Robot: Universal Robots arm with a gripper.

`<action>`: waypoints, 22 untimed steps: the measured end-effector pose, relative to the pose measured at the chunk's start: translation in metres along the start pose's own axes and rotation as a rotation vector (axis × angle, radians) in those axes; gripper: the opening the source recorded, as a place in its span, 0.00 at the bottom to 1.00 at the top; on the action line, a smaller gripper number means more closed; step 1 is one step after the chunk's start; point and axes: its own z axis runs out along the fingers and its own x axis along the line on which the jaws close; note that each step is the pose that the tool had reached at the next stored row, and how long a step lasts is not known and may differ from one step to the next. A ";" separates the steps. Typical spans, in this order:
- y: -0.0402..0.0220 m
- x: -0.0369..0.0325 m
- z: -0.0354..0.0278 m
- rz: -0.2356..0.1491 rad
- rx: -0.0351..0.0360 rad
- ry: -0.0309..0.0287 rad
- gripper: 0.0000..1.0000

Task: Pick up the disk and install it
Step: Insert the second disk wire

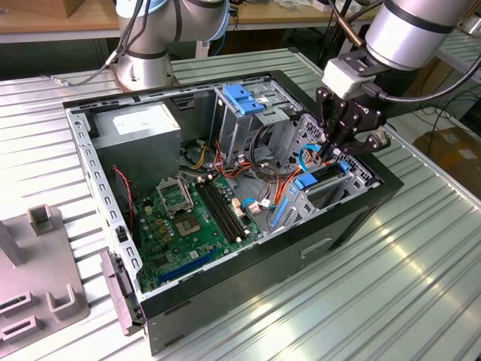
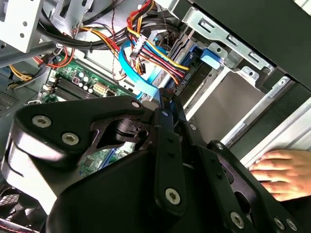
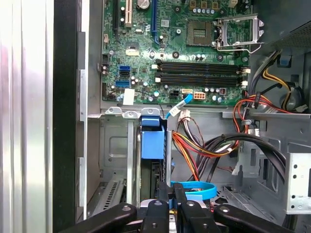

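Standing on edge in its bay, the disk (image 3: pixel 152 145) ran lengthwise toward the motherboard (image 3: pixel 170 48), gripper (image 1: pixel 342 143) narrowed on its rear edge, open computer case (image 1: pixel 98 162), ribbed metal table (image 1: pixel 406 286), centre-right of the exterior view.

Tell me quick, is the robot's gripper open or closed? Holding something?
Gripper: closed on the disk, standing on edge in the computer case's bay.
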 end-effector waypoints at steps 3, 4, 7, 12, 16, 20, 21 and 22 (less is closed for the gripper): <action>0.0001 0.0020 0.0008 0.000 0.0000 -0.0001 0.16; 0.0004 0.0058 0.0017 0.000 0.0000 -0.0002 0.16; 0.0006 0.0092 0.0026 0.000 0.0000 -0.0001 0.16; 0.0012 0.0134 0.0033 0.000 0.0002 -0.0106 0.16; 0.0014 0.0174 0.0033 0.001 0.0010 -0.0473 0.16; 0.0015 0.0188 0.0066 0.001 0.0009 -0.0476 0.16; 0.0015 0.0188 0.0080 0.001 0.0009 -0.0474 0.16; 0.0015 0.0188 0.0095 0.001 0.0009 -0.0474 0.16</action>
